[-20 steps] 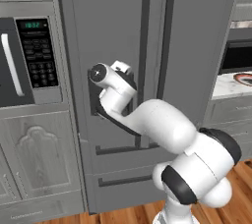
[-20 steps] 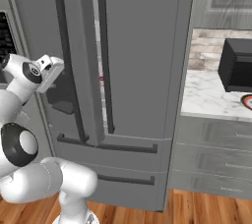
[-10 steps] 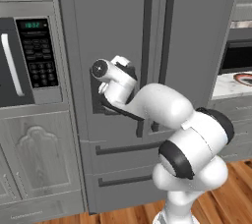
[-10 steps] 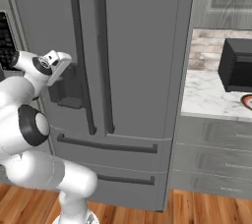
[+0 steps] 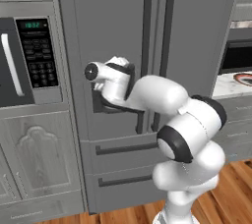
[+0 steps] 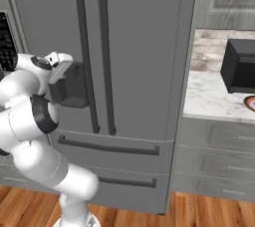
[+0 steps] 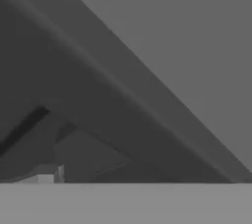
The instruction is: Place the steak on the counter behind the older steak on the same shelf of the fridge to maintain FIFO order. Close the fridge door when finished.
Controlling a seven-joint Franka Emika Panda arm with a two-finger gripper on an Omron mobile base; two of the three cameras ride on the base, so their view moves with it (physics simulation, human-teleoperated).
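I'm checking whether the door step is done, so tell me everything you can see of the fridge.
The fridge is a tall, matte grey French-door unit. Both doors look shut, their seam running between two long dark vertical bar handles. Below sit two drawers with dark horizontal handles. A dark recessed dispenser panel is set in the left door, and the robot's hand is right against it. The microwave cabinet stands on one side, the marble counter on the other.

Counter to the right of the fridge

The white marble counter [image 6: 209, 99] carried a black box-like appliance [image 6: 239, 65] and a red-rimmed plate [image 6: 250, 103] at its edge.
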